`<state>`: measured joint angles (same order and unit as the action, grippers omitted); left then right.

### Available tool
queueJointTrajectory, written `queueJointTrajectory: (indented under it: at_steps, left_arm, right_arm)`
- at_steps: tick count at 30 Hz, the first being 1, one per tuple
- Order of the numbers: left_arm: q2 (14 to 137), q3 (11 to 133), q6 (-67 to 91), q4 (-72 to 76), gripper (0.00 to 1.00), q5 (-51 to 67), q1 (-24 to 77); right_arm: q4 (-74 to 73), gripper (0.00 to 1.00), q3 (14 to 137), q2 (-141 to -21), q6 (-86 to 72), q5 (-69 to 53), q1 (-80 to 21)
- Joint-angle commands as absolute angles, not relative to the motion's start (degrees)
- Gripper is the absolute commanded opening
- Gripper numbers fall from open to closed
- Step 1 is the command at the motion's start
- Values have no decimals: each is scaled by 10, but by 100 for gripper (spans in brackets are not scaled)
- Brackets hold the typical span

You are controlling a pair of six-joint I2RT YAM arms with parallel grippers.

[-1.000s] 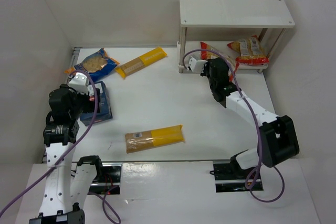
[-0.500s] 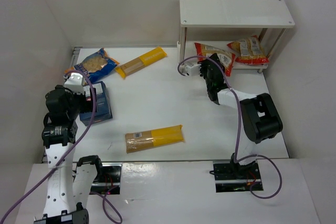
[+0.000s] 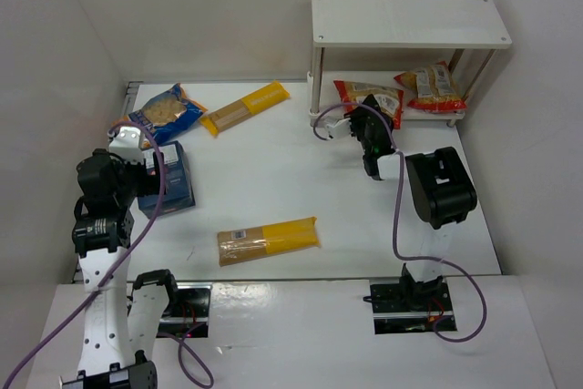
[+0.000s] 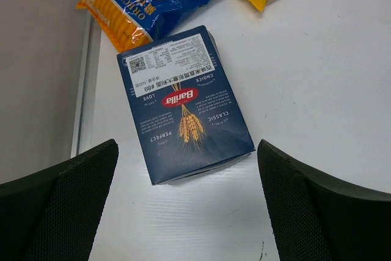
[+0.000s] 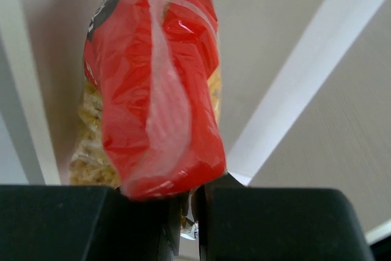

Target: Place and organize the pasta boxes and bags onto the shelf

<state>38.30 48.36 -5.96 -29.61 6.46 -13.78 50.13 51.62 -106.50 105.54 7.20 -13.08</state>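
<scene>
My right gripper [image 5: 190,197] is closed tight on one edge of a red-and-yellow bag [image 5: 156,90], holding it at the left end of the lower tier of the shelf [image 3: 410,20]. My left gripper [image 4: 189,203] hangs wide open above the dark blue box [image 4: 183,99], which lies on the table [image 4: 317,77].

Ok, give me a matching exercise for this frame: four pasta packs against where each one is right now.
1 dark blue box
2 nearer spaghetti pack
3 left red-and-yellow bag
4 right red-and-yellow bag

a lying free on the shelf's lower board
b pinched in the right gripper
c lying apart from all other packs
d beside the blue-and-orange bag

Pairs: 1-d, 2-c, 3-b, 4-a
</scene>
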Motion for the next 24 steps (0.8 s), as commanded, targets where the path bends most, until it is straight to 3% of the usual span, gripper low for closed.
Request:
queueJointTrajectory:
  at_steps: [1,15,17,18,19,22,24]
  left_arm:
    - [387,479,-65,-279,100,73,-145]
    - [392,479,-65,-279,100,73,-145]
    - [392,479,-65,-279,100,73,-145]
    - [392,479,-65,-279,100,73,-145]
    - [392,479,-65,-279,100,73,-145]
    - [392,479,-65,-279,100,78,-145]
    - [392,479,-65,-279,100,78,-145]
  right_arm:
    - [696,0,547,-1076,1097,45,-122]
    - [749,1,570,-1145,1078,27,-94]
    - [762,8,570,-1145,1072,33,-94]
    - [762,22,561,-1145,1067,33,-94]
    - [769,30,554,-1145,1067,33,-94]
    - [769,70,540,-1129,1050,33,-94]
    - [764,77,534,-1110,1036,39,-94]
